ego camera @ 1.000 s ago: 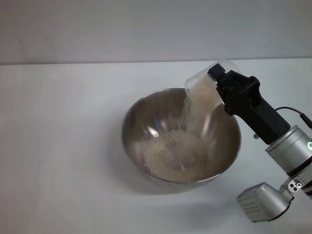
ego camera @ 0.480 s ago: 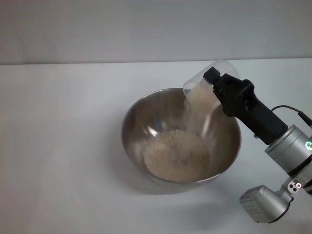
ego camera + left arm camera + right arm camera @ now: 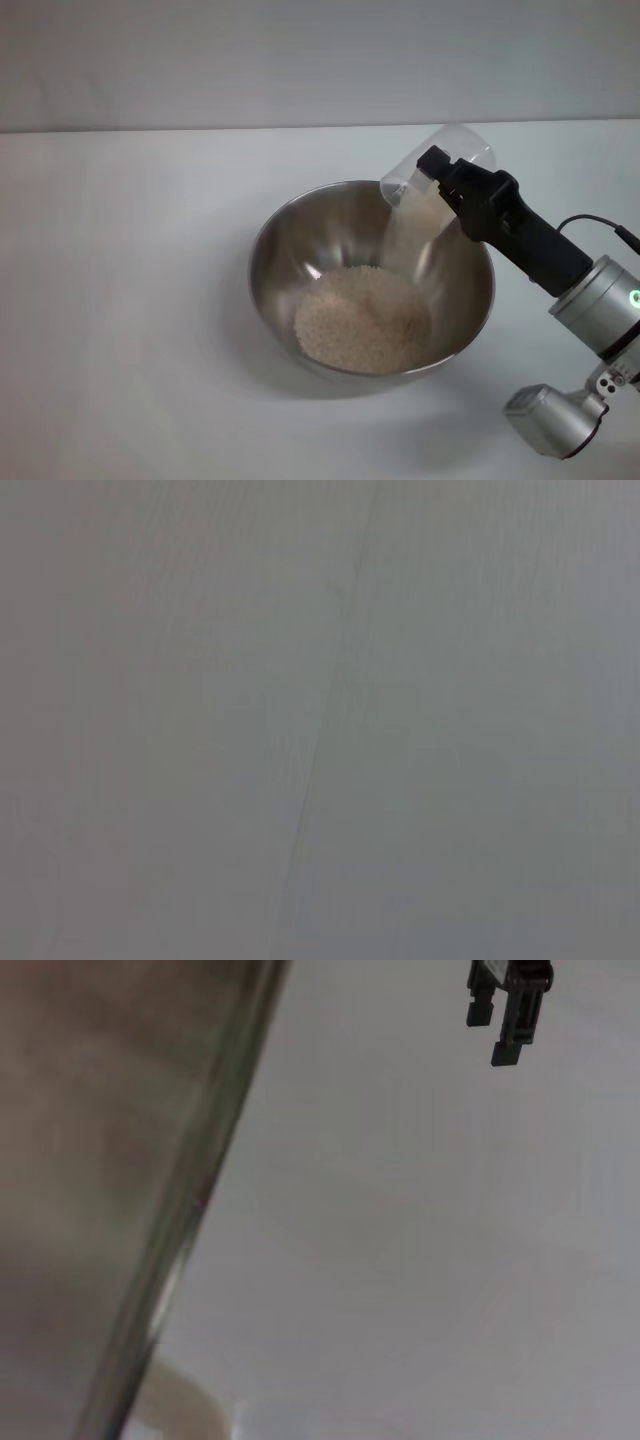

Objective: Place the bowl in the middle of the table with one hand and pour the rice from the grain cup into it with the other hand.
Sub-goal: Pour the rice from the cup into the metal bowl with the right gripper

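The shiny steel bowl (image 3: 268,245) stands on the white table (image 3: 130,300) near its middle, with a heap of pale rice (image 3: 362,318) inside. My right gripper (image 3: 445,178) is shut on the clear grain cup (image 3: 465,140), tipped mouth-down over the bowl's far right rim. A thin pale trail of rice (image 3: 410,225) runs below its mouth. The bowl's wall fills one side of the right wrist view (image 3: 90,1140). My left gripper (image 3: 493,1040) shows small and far off in that view, fingers apart, holding nothing. It is out of the head view.
The table's far edge (image 3: 200,128) meets a plain grey wall. The right arm's silver wrist (image 3: 600,300) and camera housing (image 3: 550,420) hang over the table's near right corner. The left wrist view shows only a plain grey surface.
The rice stream from the cup has thinned to a faint trail, and the heap in the bowl has grown. The right arm has shifted slightly right with the cup.
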Robot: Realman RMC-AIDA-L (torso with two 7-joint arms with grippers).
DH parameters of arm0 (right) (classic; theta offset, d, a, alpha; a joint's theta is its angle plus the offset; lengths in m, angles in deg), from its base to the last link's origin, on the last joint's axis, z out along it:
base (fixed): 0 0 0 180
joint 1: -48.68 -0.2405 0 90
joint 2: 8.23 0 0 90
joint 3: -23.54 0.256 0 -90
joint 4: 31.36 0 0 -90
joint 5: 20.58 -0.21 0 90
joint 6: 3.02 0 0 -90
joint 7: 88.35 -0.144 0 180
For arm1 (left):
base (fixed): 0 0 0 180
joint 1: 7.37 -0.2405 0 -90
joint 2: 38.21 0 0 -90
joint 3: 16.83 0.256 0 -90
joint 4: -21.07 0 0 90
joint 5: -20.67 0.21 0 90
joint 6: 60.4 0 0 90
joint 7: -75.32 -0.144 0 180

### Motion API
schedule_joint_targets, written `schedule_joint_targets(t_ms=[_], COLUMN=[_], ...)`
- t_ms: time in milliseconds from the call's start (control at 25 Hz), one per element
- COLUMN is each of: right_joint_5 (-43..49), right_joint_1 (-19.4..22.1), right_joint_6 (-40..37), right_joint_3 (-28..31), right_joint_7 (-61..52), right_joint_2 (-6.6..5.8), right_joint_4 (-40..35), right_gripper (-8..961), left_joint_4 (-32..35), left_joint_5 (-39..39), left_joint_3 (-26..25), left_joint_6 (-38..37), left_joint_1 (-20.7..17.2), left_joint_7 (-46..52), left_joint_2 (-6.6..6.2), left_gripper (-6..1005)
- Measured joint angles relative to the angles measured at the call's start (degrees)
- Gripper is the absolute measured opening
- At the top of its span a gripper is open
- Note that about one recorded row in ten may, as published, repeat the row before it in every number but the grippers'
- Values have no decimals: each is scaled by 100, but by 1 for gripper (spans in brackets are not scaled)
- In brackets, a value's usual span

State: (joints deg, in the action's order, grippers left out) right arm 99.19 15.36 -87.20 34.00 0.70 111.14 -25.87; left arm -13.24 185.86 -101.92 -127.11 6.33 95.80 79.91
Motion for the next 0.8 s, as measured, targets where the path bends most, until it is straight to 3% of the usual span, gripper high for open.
schedule_joint_targets(t_ms=[800], right_joint_5=[3], right_joint_1=[-252], right_joint_6=[33], right_joint_3=[-300], right_joint_7=[278], right_joint_2=[-10], right_joint_4=[-379], right_gripper=[13], left_joint_4=[51], left_joint_5=[31], left_joint_3=[34], left_joint_6=[-9], left_joint_1=[43], left_joint_7=[-57], left_joint_2=[4], left_gripper=[763])
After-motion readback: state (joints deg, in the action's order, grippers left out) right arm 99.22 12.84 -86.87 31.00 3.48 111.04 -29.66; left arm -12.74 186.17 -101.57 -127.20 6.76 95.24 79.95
